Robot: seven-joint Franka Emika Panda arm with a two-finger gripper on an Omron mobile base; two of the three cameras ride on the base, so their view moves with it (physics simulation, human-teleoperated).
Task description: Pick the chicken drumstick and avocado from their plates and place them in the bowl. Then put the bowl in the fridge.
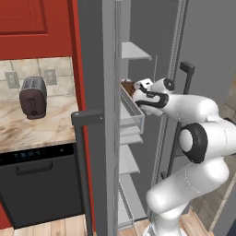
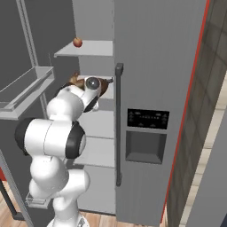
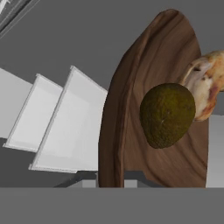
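Observation:
The dark brown wooden bowl (image 3: 131, 109) is held by its rim, with my gripper (image 3: 111, 180) shut on it. Inside it lie the olive-green avocado (image 3: 167, 114) and, touching it, the golden chicken drumstick (image 3: 205, 85). From the left base view the bowl (image 1: 127, 86) and gripper (image 1: 138, 91) sit inside the open grey fridge (image 1: 97, 69), at middle-shelf height. From the right base view the bowl (image 2: 104, 86) shows past the gripper (image 2: 96, 85), beside the fridge's (image 2: 155, 66) shut door. Whether the bowl rests on a shelf I cannot tell. The plates are out of view.
A red apple (image 2: 77, 42) sits on the upper shelf. White shelves (image 3: 65, 127) lie below the bowl. An open door with a clear bin (image 1: 131, 113) stands close to my forearm. A toaster (image 1: 33, 97) stands on the marble counter, left of the fridge.

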